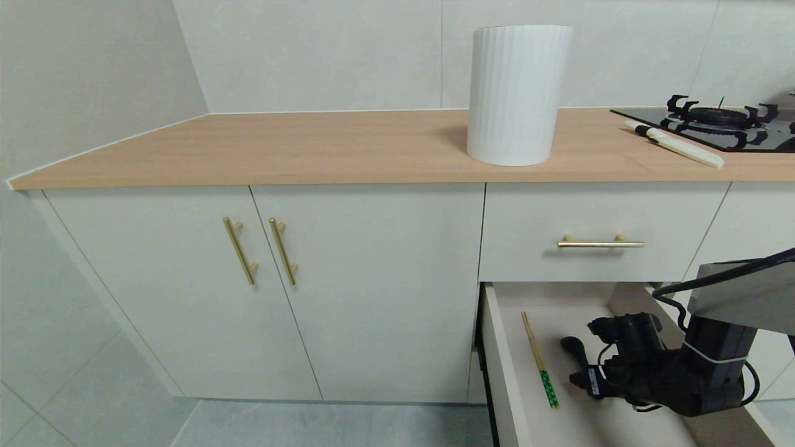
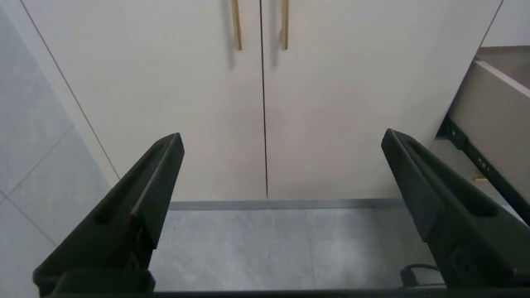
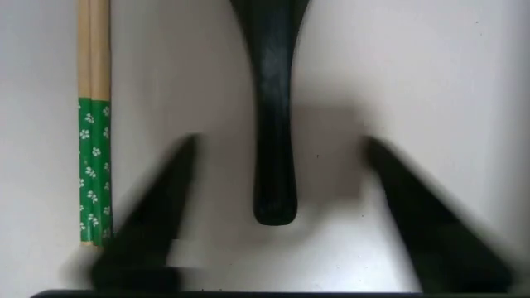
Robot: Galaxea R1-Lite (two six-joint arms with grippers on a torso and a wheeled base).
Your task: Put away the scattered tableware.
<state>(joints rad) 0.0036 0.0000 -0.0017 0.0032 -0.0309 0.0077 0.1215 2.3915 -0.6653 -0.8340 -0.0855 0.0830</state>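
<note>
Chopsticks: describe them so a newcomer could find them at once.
Under the wooden countertop, the lower drawer on the right is pulled open. Near its left wall lie the chopsticks: pale wood with green flowered ends, unlike the black spoon beside them.

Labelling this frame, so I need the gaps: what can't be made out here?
Black spoon: bowl cut off by right wrist view's edge; handle hidden under right gripper in head view.
Chopsticks: plain ends cut off, right wrist view.
Drawer: front cut off, head view's lower edge.

Wooden chopsticks, matt black spoon
</note>
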